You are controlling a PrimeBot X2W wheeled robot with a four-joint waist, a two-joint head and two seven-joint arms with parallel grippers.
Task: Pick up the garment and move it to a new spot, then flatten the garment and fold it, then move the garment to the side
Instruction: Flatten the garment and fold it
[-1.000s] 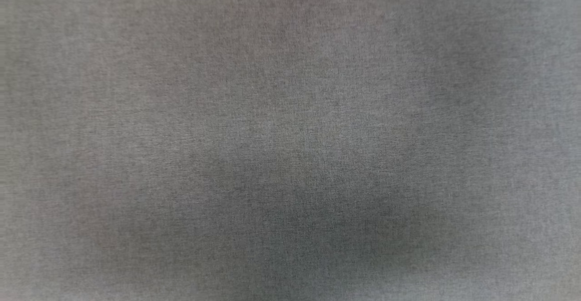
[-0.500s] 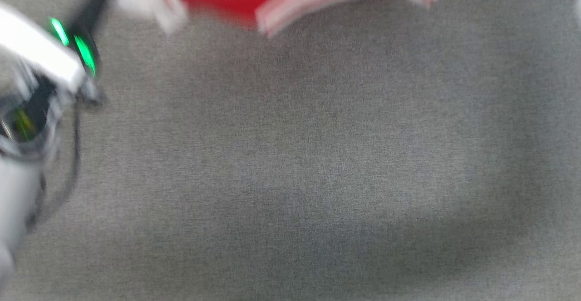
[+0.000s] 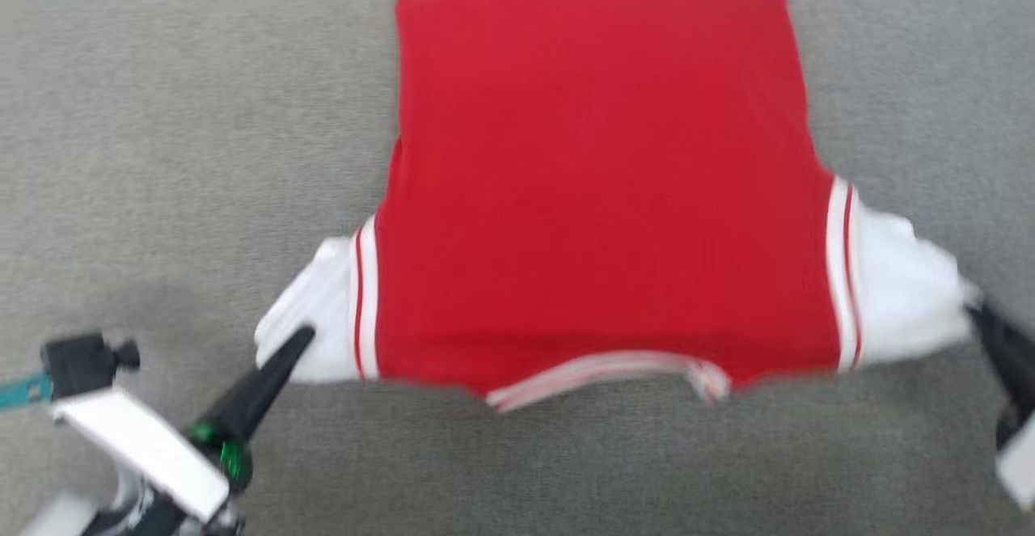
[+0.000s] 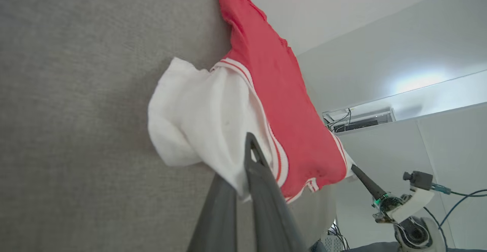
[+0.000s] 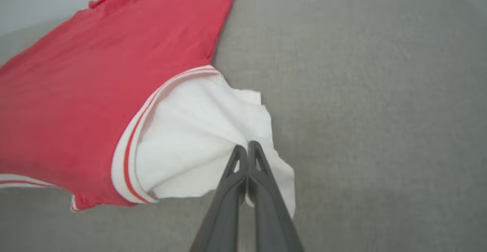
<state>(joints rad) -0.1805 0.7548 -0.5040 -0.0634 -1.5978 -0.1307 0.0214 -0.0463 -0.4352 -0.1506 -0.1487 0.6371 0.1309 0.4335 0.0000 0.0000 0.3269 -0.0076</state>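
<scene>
While the left gripper (image 3: 301, 335) pinches one white end of the garment (image 3: 598, 180) and the right gripper (image 5: 248, 145) the other, fingers pressed tight on cloth, the red body stretches between them over the grey fabric surface (image 3: 162, 156), reaching its far edge.

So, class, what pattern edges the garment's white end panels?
White band, thin red stripe; clearest in the right wrist view.
</scene>
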